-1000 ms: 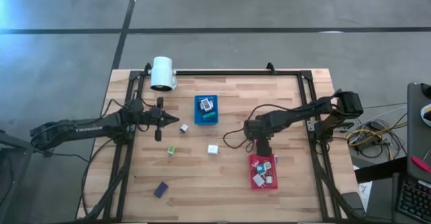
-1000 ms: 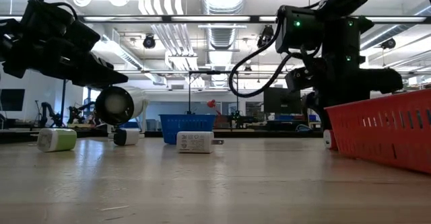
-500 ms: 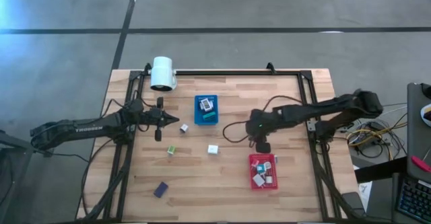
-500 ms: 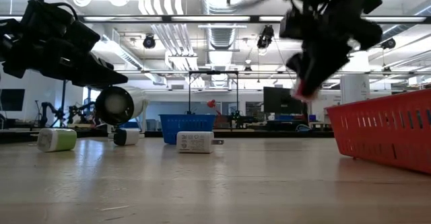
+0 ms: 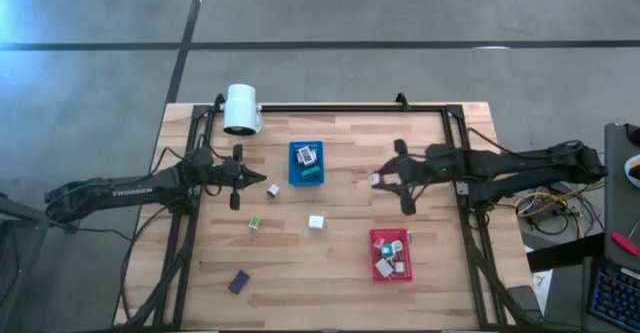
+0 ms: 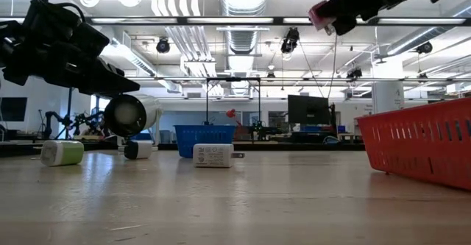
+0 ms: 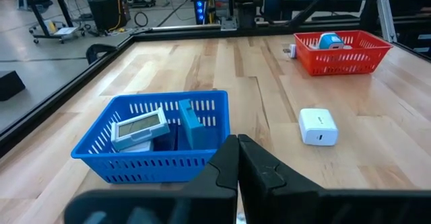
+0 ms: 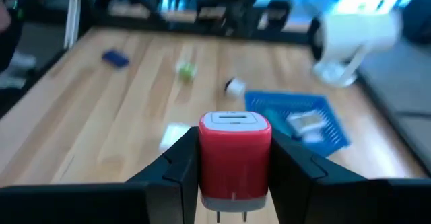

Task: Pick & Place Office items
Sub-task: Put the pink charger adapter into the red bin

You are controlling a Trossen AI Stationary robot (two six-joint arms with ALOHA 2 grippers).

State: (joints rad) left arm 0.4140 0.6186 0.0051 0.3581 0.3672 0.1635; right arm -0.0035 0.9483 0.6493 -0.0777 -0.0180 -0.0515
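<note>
Partly sorted: both the blue tray (image 5: 307, 176) and the red tray (image 5: 391, 272) hold items, yet five pieces lie loose on your table (image 5: 340, 253). Your right gripper (image 5: 377, 180) grips a red charger (image 8: 235, 158) aloft; your left gripper (image 5: 262, 181) hovers closed, empty.

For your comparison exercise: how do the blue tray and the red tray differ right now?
The blue tray lies near the table's middle, close to the left claw; the red tray lies nearer the front on the right arm's side. They differ in colour, and the blue tray looks slightly smaller from above. Both are slotted rectangular baskets holding small items.
</note>
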